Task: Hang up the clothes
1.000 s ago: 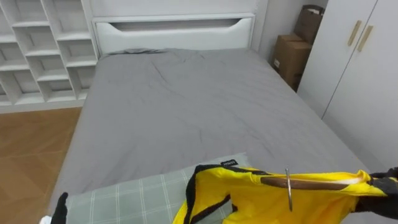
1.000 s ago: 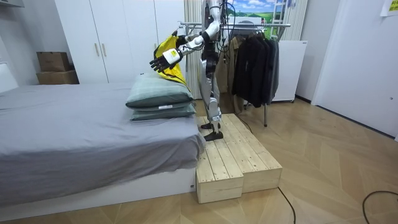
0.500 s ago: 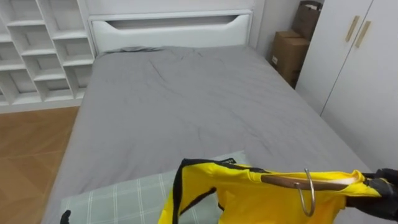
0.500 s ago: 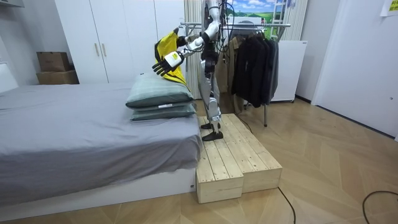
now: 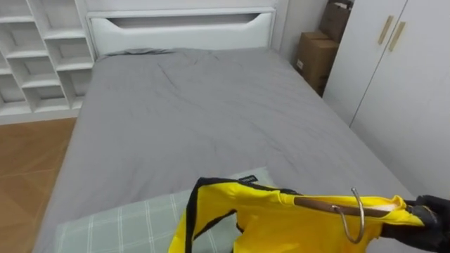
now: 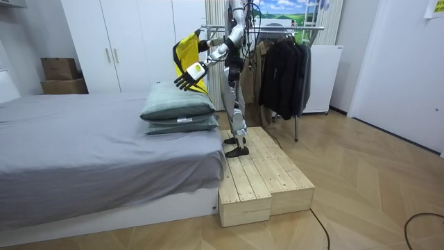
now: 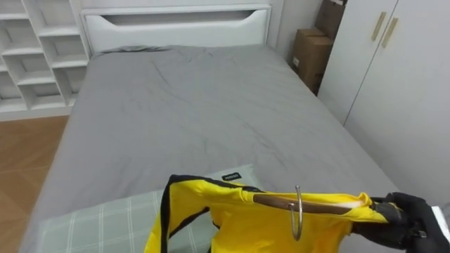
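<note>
The right hand (image 7: 406,219) sits at the lower right of the eye views, its dark fingers curled round one end of a wooden hanger (image 5: 329,205). The hanger lies roughly level, and its metal hook (image 5: 361,215) droops downward from the middle of the bar. A yellow shirt (image 5: 278,228) with black trim is on the hanger, draped over the bar and hanging below it in the air, above a green checked pillow (image 5: 116,226). In the room view the left hand (image 6: 191,73) is held out in front of the body, fingers straight and spread, holding nothing. It is above the pillow and beside the raised shirt. Beyond the pillow the grey bed (image 5: 204,112) stretches up to a white headboard (image 5: 183,27). White shelves (image 5: 35,56) stand to the bed's left, and cardboard boxes (image 5: 315,53) and a white wardrobe (image 5: 401,84) to its right. The robot stands upright on a wooden platform (image 6: 260,173) beside the bed, with a clothes rack (image 6: 281,29) of dark garments behind it.
</note>
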Tool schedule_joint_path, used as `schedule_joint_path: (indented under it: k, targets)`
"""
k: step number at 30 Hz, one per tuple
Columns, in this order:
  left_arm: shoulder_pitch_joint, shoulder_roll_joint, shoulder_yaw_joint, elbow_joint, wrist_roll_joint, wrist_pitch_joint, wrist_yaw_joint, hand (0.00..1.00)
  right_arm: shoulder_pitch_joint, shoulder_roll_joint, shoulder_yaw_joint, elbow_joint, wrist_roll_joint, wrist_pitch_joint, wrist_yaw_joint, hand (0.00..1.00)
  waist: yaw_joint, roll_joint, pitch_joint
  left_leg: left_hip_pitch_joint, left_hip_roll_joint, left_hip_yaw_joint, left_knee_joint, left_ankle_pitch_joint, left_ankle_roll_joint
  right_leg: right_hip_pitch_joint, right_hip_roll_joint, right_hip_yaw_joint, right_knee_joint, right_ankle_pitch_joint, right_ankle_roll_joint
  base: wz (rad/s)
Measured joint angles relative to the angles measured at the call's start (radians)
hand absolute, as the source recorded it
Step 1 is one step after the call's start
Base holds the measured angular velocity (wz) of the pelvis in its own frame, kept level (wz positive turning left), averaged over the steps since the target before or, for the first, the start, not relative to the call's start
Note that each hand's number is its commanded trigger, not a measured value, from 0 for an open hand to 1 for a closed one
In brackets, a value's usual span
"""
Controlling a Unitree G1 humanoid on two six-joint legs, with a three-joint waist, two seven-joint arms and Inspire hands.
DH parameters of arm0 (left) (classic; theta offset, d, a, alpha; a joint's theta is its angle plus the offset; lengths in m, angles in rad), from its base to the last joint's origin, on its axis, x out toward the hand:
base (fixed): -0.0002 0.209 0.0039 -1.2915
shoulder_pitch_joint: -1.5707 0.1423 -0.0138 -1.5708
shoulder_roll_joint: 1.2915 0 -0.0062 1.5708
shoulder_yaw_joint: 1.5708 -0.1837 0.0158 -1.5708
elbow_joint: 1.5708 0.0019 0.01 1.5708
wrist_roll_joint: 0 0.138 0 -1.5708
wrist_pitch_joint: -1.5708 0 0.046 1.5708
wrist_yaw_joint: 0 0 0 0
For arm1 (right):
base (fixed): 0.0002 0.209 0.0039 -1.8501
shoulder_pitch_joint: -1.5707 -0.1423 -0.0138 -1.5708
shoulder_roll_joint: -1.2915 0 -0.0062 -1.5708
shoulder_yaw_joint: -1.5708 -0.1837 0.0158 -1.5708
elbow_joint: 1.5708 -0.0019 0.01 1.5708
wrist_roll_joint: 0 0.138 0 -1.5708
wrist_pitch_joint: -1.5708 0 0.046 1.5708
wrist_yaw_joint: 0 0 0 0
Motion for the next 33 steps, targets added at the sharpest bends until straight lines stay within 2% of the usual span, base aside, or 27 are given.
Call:
schedule_joint_path:
  k: [2,4,6,8,9,11,12,13,14,15,16,17,18,19,20,21,22,23,24,26,27,29,30,31,32,33]
  targets:
    - [0.0,0.0,0.0,0.059,0.003,0.0,-0.007,0.0,0.004,0.002,0.0,-0.012,-0.005,0.004,-0.001,1.0,0.0,0.003,-0.0025,-0.002,0.001,0.028,0.0,0.0,0.0,-0.014,0.004,0.036,0.004,0.0,0.0,-0.36]
    - [0.003,0.0,0.002,0.097,0.019,-0.003,-0.007,0.0,0.029,0.011,-0.007,-0.05,-0.011,0.008,-0.003,1.0,-0.004,0.004,-0.0081,-0.002,0.002,0.05,-0.002,-0.002,-0.002,-0.024,0.006,0.044,0.006,0.001,0.0,-0.29]
    - [0.014,0.0,0.002,0.113,0.021,-0.003,-0.006,0.0,0.067,0.018,-0.013,-0.07,-0.007,0.01,0.004,1.0,-0.008,0.002,-0.0099,0.004,0.006,0.076,-0.002,-0.005,-0.005,-0.035,0.011,0.062,0.02,0.001,-0.001,-0.28]
    - [0.033,0.007,0.001,0.132,0.021,-0.007,0.003,0.0,0.113,0.036,-0.018,-0.116,0.005,0.034,0.013,1.0,-0.013,-0.003,-0.0108,0.006,0.02,0.122,0.0,-0.018,-0.006,-0.062,0.02,0.085,0.047,0.002,-0.002,-0.57]
    - [0.038,0.01,0.001,0.14,0.022,-0.007,0.007,0.0,0.118,0.042,-0.018,-0.127,0.005,0.041,0.013,1.0,-0.014,-0.003,-0.011,0.007,0.022,0.136,0.0,-0.019,-0.007,-0.074,0.021,0.084,0.058,0.002,-0.002,-0.81]
    - [0.051,0.019,0.004,0.181,0.041,-0.004,0.035,0.0,0.116,0.059,-0.018,-0.137,0.012,0.045,0.022,1.0,-0.013,-0.004,-0.009,0.009,0.034,0.212,0.002,-0.03,-0.012,-0.122,0.028,0.059,0.091,0.009,-0.008,-0.98]
    - [0.052,0.023,0.004,0.198,0.042,-0.004,0.045,0.0,0.116,0.066,-0.018,-0.137,0.012,0.045,0.022,1.0,-0.012,-0.004,-0.0091,0.01,0.034,0.232,0.006,-0.033,-0.014,-0.131,0.032,0.057,0.095,0.015,-0.011,-1.05]
    - [0.054,0.033,0.004,0.218,0.04,-0.002,0.061,0.0,0.116,0.079,-0.016,-0.137,0.012,0.047,0.023,1.0,-0.011,-0.012,-0.0052,0.009,0.041,0.273,0.021,-0.037,-0.015,-0.146,0.032,0.015,0.096,0.028,-0.019,-1.11]
    - [0.061,0.039,0.004,0.226,0.04,0.002,0.074,0.0,0.113,0.089,-0.015,-0.135,0.012,0.055,0.026,1.0,-0.006,-0.014,-0.003,0.007,0.056,0.32,0.033,-0.05,-0.02,-0.162,0.029,-0.063,0.091,0.042,-0.035,-1.16]
    - [0.064,0.04,0.006,0.229,0.04,0.004,0.078,0.0,0.109,0.092,-0.014,-0.131,0.012,0.058,0.028,1.0,-0.002,-0.015,-0.0024,0.006,0.065,0.345,0.037,-0.054,-0.021,-0.168,0.024,-0.1,0.085,0.051,-0.042,-1.27]
    - [0.066,0.04,0.018,0.241,0.04,0.009,0.091,0.0,0.097,0.098,-0.011,-0.116,0.009,0.068,0.03,1.0,0.003,-0.013,-0.0011,0.005,0.08,0.404,0.037,-0.058,-0.023,-0.173,0.027,-0.169,0.058,0.088,-0.055,-1.27]
    - [0.072,0.038,0.034,0.256,0.041,0.015,0.097,0.0,0.084,0.106,-0.004,-0.105,0.009,0.073,0.031,1.0,0.01,-0.001,0.0085,0.003,0.1,0.461,0.034,-0.063,-0.025,-0.173,0.027,-0.235,0.063,0.095,-0.048,-1.12]
    - [0.073,0.042,0.041,0.26,0.043,0.02,0.099,0.0,0.084,0.109,0.0,-0.099,0.008,0.075,0.032,1.0,0.01,-0.003,0.0157,0.004,0.102,0.476,0.038,-0.063,-0.025,-0.179,0.007,-0.278,0.108,0.068,-0.031,-0.84]
    - [0.072,0.048,0.039,0.26,0.043,0.035,0.104,0.0,0.087,0.109,0.005,-0.083,0.007,0.078,0.031,1.0,0.005,-0.006,0.0144,0.008,0.102,0.504,0.039,-0.065,-0.026,-0.18,-0.047,-0.33,0.205,0.008,-0.016,-0.75]
    - [0.08,0.051,0.039,0.26,0.041,0.05,0.104,0.0,0.087,0.109,0.008,-0.081,0.007,0.084,0.03,1.0,0.009,-0.009,0.0117,0.013,0.103,0.543,0.052,-0.069,-0.032,-0.163,-0.109,-0.349,0.269,-0.028,0.014,-0.85]
    - [0.084,0.054,0.039,0.259,0.04,0.058,0.104,0.0,0.085,0.109,0.014,-0.081,0.007,0.084,0.028,1.0,0.016,-0.013,0.0105,0.015,0.104,0.564,0.064,-0.074,-0.037,-0.151,-0.132,-0.347,0.278,-0.042,0.032,-0.96]
    - [0.084,0.062,0.04,0.257,0.039,0.08,0.103,0.0,0.079,0.11,0.034,-0.08,0.008,0.083,0.023,1.0,0.021,-0.032,0.0151,0.02,0.107,0.583,0.11,-0.084,-0.043,-0.147,-0.152,-0.337,0.257,-0.063,0.053,-0.89]
    - [0.082,0.07,0.05,0.258,0.041,0.093,0.102,0.0,0.072,0.109,0.049,-0.08,0.006,0.084,0.026,1.0,0.03,-0.04,0.0191,0.013,0.118,0.587,0.15,-0.086,-0.045,-0.15,-0.149,-0.351,0.237,-0.076,0.033,-0.9]
    - [0.084,0.067,0.063,0.258,0.043,0.097,0.101,0.0,0.066,0.109,0.054,-0.08,0.002,0.084,0.031,1.0,0.04,-0.035,0.0184,0.008,0.129,0.579,0.17,-0.09,-0.047,-0.151,-0.14,-0.349,0.225,-0.074,0.028,-0.97]
    - [0.092,0.071,0.092,0.259,0.08,0.125,0.095,0.0,0.048,0.109,0.084,-0.08,-0.009,0.083,0.052,1.0,0.041,-0.028,0.0173,-0.02,0.186,0.508,0.273,-0.099,-0.053,-0.15,-0.104,-0.347,0.207,-0.062,0.001,-0.75]
    - [0.092,0.075,0.097,0.259,0.088,0.13,0.093,0.0,0.047,0.109,0.085,-0.082,-0.018,0.083,0.063,1.0,0.039,-0.029,0.0168,-0.03,0.2,0.499,0.302,-0.101,-0.055,-0.152,-0.1,-0.347,0.209,-0.065,-0.004,-0.32]
    - [0.103,0.093,0.099,0.259,0.097,0.154,0.093,0.0,0.045,0.109,0.084,-0.097,-0.045,0.084,0.098,1.0,0.032,-0.03,0.0157,-0.052,0.254,0.491,0.418,-0.111,-0.063,-0.165,-0.079,-0.321,0.243,-0.09,-0.034,-0.34]
    - [0.109,0.094,0.099,0.259,0.098,0.159,0.093,0.0,0.043,0.109,0.084,-0.103,-0.045,0.084,0.106,1.0,0.031,-0.03,0.0159,-0.056,0.263,0.479,0.44,-0.111,-0.063,-0.168,-0.076,-0.314,0.255,-0.097,-0.039,-0.5]
    - [0.121,0.097,0.099,0.258,0.098,0.169,0.093,0.0,0.043,0.107,0.084,-0.118,-0.045,0.084,0.113,1.0,0.03,-0.029,0.0154,-0.063,0.272,0.438,0.478,-0.111,-0.063,-0.177,-0.066,-0.285,0.283,-0.11,-0.048,-0.6]
    - [0.133,0.093,0.1,0.257,0.1,0.18,0.094,0.0,0.041,0.104,0.084,-0.132,-0.05,0.084,0.115,1.0,0.031,-0.021,0.014,-0.063,0.271,0.379,0.498,-0.111,-0.064,-0.181,-0.05,-0.246,0.302,-0.118,-0.054,-0.66]
    - [0.138,0.089,0.102,0.257,0.101,0.189,0.095,0.0,0.038,0.103,0.085,-0.133,-0.055,0.084,0.115,1.0,0.031,-0.019,0.0122,-0.065,0.263,0.349,0.498,-0.113,-0.064,-0.179,-0.043,-0.225,0.306,-0.12,-0.056,-0.79]
